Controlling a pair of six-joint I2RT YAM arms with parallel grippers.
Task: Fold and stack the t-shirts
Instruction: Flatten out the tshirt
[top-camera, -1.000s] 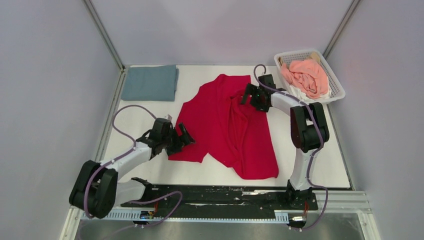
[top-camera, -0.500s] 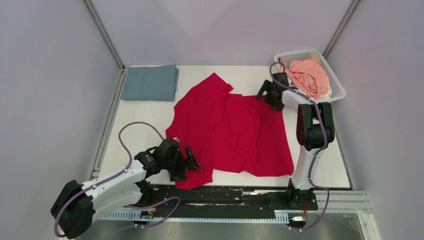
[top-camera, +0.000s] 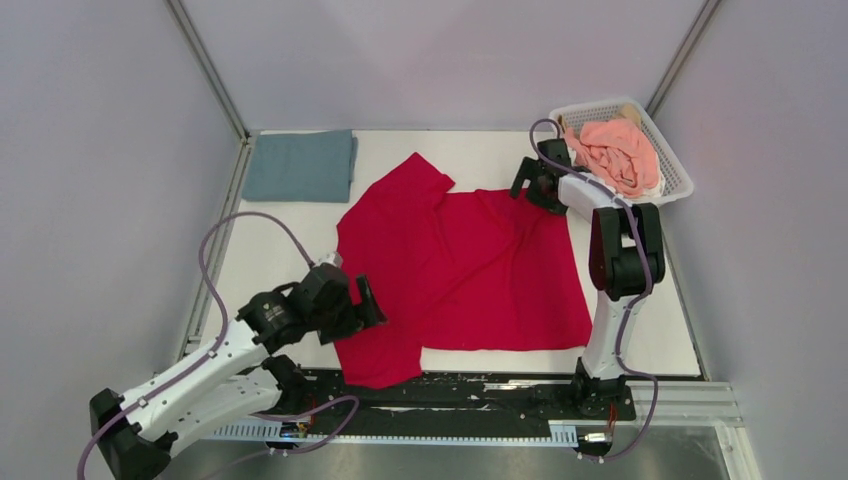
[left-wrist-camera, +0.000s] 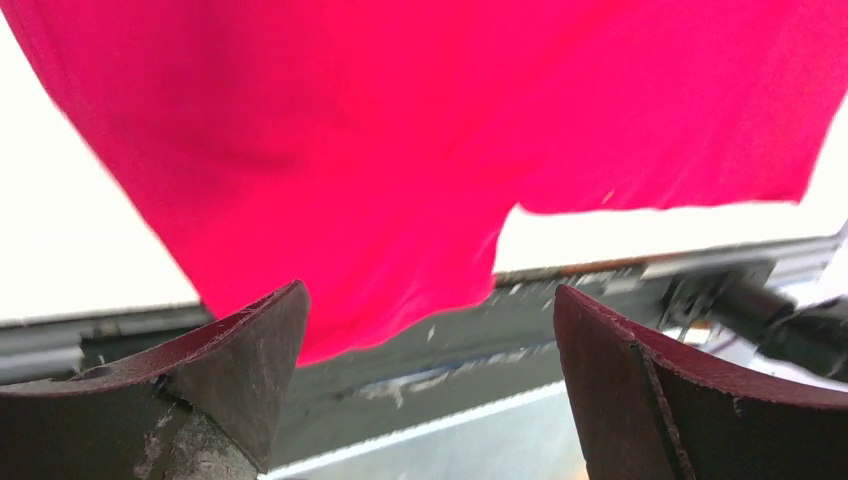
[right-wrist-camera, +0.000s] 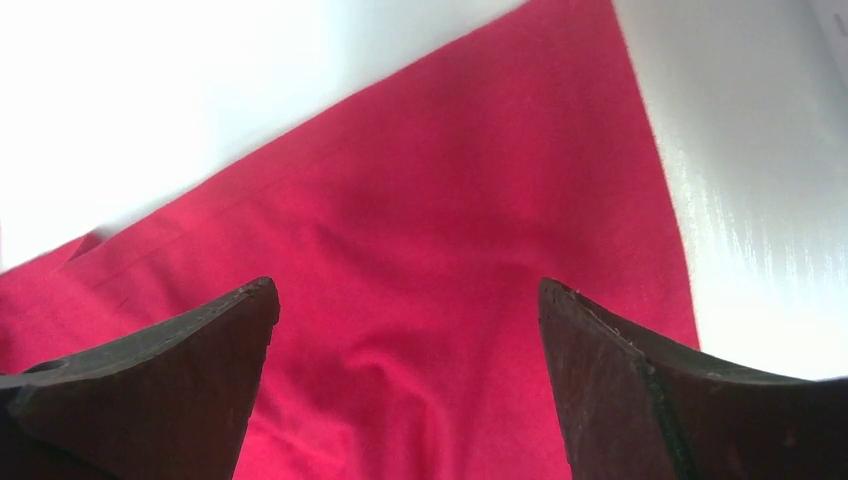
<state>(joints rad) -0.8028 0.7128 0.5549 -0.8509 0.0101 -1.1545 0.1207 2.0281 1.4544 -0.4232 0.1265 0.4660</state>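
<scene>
The bright red t-shirt (top-camera: 470, 265) lies spread open on the white table, and its near-left flap (top-camera: 378, 358) reaches over the front edge onto the black rail. My left gripper (top-camera: 367, 303) is open and empty at the shirt's left side. In the left wrist view the left gripper (left-wrist-camera: 430, 290) holds nothing and the red cloth (left-wrist-camera: 400, 150) lies beyond its jaws. My right gripper (top-camera: 522, 181) is open at the shirt's far right corner. In the right wrist view the right gripper (right-wrist-camera: 407, 282) hovers over red cloth (right-wrist-camera: 440, 230). A grey-blue t-shirt (top-camera: 300, 166) lies folded at the far left.
A white lattice basket (top-camera: 676, 178) stands at the far right corner and holds a salmon-pink t-shirt (top-camera: 612, 152) over white cloth. The black rail (top-camera: 500, 385) and arm bases run along the near edge. Grey walls enclose the table.
The bunched red shirt has been pulled out flat. My left gripper dragged its near-left part toward the front edge, then drew back. My right gripper moved a little to the right.
</scene>
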